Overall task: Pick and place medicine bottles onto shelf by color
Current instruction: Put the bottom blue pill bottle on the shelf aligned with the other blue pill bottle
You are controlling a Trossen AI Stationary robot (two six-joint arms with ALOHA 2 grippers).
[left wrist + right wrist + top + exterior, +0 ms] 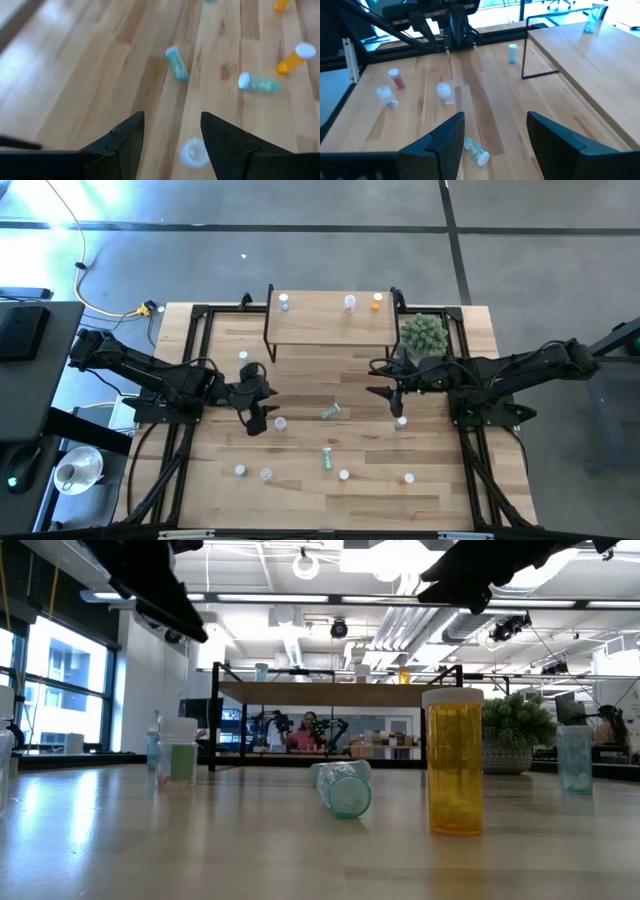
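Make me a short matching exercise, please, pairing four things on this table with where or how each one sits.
Things:
1. orange bottle
2. green bottle
3. plant ball
4. left gripper

Places or states:
A. lying on its side at mid-table
B. open above a standing bottle
C. standing on the shelf
D. beside the shelf's right end

Pairs: 1-C, 2-A, 3-D, 4-B

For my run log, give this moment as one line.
left gripper: open, above bottle | right gripper: open, empty | shelf: three bottles
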